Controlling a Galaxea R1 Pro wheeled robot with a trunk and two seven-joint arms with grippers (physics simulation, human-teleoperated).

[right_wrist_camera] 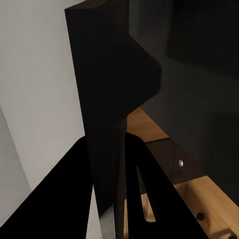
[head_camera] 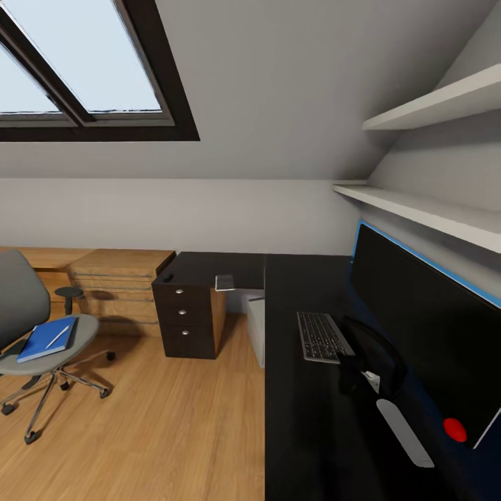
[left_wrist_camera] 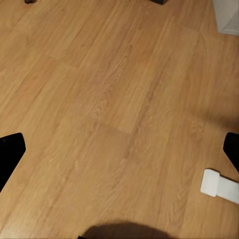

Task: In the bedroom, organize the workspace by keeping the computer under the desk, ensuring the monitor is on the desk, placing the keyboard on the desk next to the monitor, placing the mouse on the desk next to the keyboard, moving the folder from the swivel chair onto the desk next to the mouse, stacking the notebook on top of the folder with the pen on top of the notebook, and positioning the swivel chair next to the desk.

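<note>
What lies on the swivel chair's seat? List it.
On the swivel chair seat lies the blue folder with the pen on top; anything under the folder is covered.

A dark-framed skylight sits in the sloped ceiling. Two white wall shelves run along the right wall. Low light-wood cabinets line the far wall on the wood plank floor.

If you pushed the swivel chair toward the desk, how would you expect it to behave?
The swivel chair would probably roll easily: its chrome star base rides on casters over the smooth wood floor. The seat may swivel, and the folder and pen lying loose on it might slide.
</note>
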